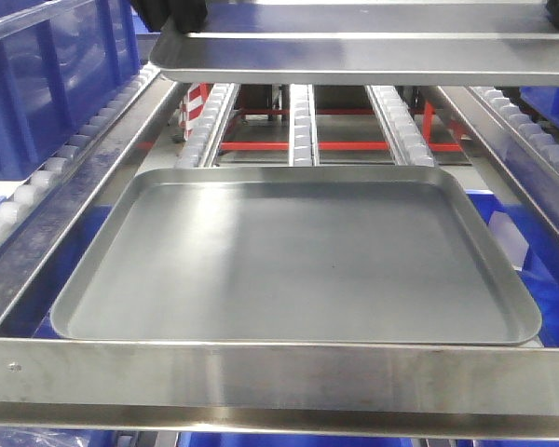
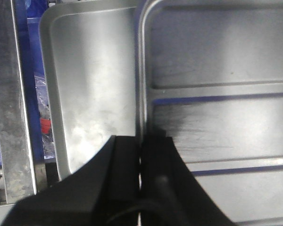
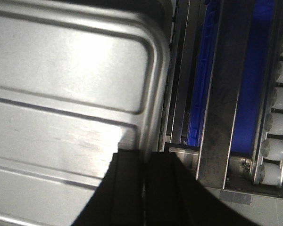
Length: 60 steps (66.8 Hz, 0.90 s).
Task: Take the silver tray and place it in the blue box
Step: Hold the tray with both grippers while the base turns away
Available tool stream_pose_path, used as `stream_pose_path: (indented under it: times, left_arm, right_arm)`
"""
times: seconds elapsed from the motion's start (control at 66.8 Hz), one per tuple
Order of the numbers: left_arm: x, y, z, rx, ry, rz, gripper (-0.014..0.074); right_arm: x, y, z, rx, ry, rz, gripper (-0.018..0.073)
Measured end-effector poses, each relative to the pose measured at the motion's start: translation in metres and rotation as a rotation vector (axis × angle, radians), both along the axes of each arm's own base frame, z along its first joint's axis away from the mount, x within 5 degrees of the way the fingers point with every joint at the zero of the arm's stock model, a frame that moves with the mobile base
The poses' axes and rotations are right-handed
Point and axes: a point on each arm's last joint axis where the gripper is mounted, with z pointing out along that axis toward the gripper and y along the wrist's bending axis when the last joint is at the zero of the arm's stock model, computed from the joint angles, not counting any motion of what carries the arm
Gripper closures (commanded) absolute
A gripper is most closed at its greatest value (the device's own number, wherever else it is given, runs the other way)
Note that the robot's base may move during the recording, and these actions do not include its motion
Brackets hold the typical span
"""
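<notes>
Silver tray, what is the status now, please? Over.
Left tool shut on silver tray rim; right tool shut on its other side. Tray held up, over grey tray, apart from it. Blue box at left.

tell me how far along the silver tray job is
Done: the left gripper and right gripper are each clamped on the rim of the silver tray, which is raised above the larger grey tray. In hand: the two-arm carry. Left: move it over the blue box, lower it in and release. The tray is not in the box yet.
</notes>
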Motion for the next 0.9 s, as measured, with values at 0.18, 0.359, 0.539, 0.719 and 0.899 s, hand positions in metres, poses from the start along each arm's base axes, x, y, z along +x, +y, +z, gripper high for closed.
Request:
stream_pose_path:
  times: [0.18, 0.359, 0.539, 0.719, 0.899]
  left_arm:
    - [0.0000, 0.0000, 0.0000, 0.000, 0.000, 0.000, 0.0693]
    - [0.0000, 0.0000, 0.0000, 0.000, 0.000, 0.000, 0.0693]
    - [0.0000, 0.0000, 0.0000, 0.000, 0.000, 0.000, 0.0693]
    - [0.0000, 0.0000, 0.0000, 0.000, 0.000, 0.000, 0.0693]
    - [0.0000, 0.0000, 0.0000, 0.000, 0.000, 0.000, 0.0693]
  right_arm:
    - [-0.0001, -0.0001, -0.0001, -0.001, 0.002, 0.000, 0.0501]
    - [-0.0001, -0.0001, -0.0001, -0.001, 0.002, 0.000, 0.0501]
    - [-0.0001, -0.0001, -0.0001, -0.001, 0.002, 0.000, 0.0501]
    - [-0.0001, -0.0001, -0.0001, -0.001, 0.002, 0.000, 0.0501]
    - [-0.0001, 0.0000, 0.0001, 0.000, 0.001, 0.000, 0.0501]
